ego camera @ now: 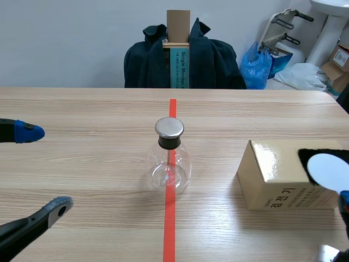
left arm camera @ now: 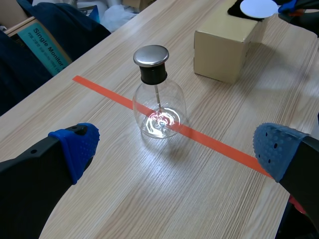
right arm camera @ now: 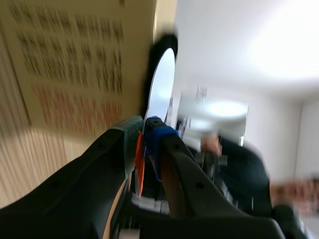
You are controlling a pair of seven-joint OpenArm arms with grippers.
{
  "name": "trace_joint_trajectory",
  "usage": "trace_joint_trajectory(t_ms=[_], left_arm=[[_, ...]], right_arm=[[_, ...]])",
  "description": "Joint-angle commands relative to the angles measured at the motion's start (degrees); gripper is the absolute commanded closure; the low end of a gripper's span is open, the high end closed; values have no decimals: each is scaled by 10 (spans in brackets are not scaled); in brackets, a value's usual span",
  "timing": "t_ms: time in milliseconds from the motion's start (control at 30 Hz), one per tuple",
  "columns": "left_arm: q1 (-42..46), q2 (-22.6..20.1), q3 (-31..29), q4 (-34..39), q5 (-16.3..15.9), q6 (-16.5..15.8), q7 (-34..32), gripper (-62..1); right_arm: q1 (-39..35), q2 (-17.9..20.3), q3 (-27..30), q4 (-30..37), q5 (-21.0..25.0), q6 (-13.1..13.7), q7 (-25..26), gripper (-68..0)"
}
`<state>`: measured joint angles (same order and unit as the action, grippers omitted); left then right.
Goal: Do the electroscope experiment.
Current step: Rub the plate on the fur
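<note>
The electroscope (ego camera: 169, 158), a clear glass flask with a metal cap and a thin rod inside, stands on the red tape line mid-table. It also shows ahead of my left gripper (left arm camera: 175, 148), which is open and well apart from it; in the scene view this gripper (ego camera: 42, 170) is at the table's left. A white disc (ego camera: 329, 170) lies against black cloth (ego camera: 316, 154) on a cardboard box (ego camera: 272, 180) at the right. My right gripper (right arm camera: 143, 130) is shut on the white disc's (right arm camera: 162, 84) edge, with an orange strip (right arm camera: 139, 162) between its pads.
Across the table, a chair draped with a dark jacket (ego camera: 212, 63) holds a boxed monitor (ego camera: 178, 65). Blue bags (ego camera: 257, 66) and cartons sit at the far right. Bare wood (ego camera: 87, 164) lies between my left gripper and the flask.
</note>
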<state>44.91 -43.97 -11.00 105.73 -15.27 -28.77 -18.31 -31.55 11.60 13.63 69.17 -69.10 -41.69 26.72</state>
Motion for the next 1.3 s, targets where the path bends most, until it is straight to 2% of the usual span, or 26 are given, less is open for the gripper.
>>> trace_joint_trajectory(t_ms=[0, 67, 200, 267, 767, 1000, 1100, 1267], left_arm=[[-2, 1, 4, 2, -9, -1, -11, -623], [-2, 1, 4, 2, -9, -1, -11, -623], [-2, 1, 4, 2, -9, -1, -11, -623], [-2, 1, 4, 2, -9, -1, -11, -623], [-2, 1, 4, 1, -8, -1, -11, -623], [-2, 1, 4, 1, -9, -1, 19, -623], [-2, 2, 4, 1, -9, -1, 30, -623], [-12, 1, 8, -1, -8, -2, 62, -420]], right_arm=[[3, 8, 8, 9, 8, -3, -43, -8], [3, 8, 14, 9, 5, -3, -42, -8], [3, 9, 8, 9, 2, -2, 34, -8], [3, 9, 2, 9, 2, -2, 48, -8], [2, 9, 0, 9, 3, -3, 45, -8], [3, 27, 28, 11, 5, -7, 41, -8], [4, 43, 41, 23, 26, -12, 41, -8], [11, 76, 56, 72, 81, -32, 41, -8]])
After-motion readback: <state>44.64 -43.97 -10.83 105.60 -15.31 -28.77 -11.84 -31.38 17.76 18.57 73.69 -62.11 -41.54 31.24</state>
